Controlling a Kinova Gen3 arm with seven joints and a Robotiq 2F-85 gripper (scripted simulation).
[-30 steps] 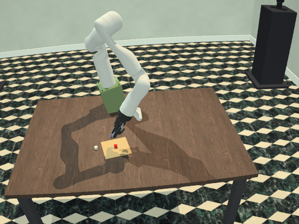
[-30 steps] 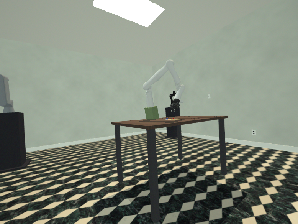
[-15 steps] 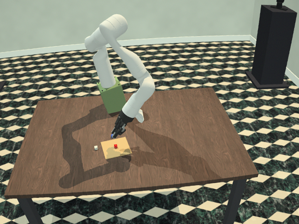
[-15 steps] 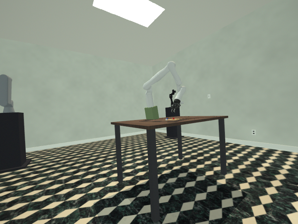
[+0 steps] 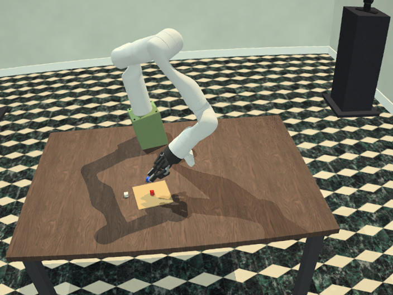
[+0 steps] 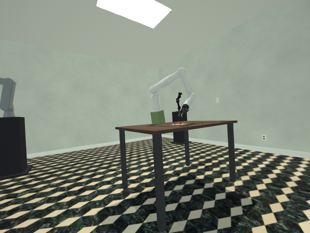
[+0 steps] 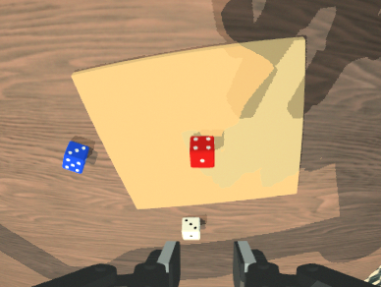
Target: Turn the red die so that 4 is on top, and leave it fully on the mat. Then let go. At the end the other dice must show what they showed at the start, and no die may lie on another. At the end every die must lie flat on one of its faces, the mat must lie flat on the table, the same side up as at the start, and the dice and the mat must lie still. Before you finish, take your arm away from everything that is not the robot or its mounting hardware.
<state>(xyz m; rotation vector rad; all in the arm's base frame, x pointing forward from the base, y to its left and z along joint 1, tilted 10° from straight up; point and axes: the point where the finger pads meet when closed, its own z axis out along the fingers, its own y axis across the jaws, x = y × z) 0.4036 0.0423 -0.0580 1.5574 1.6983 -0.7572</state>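
The red die lies flat near the middle of the tan mat. In the wrist view the red die shows a four-pip face and a one-pip face, and the one-pip face seems to be on top. The mat lies flat on the table. My gripper hangs tilted above the mat's back edge, well clear of the table in the side view. Its fingers stand partly apart with nothing between them. The white die lies on the wood just off the mat, and the blue die lies off another edge.
The white die is left of the mat and the blue die is behind it, off to the side of the fingers. The arm's green base block stands at the table's back. Black pedestals stand on the floor far off.
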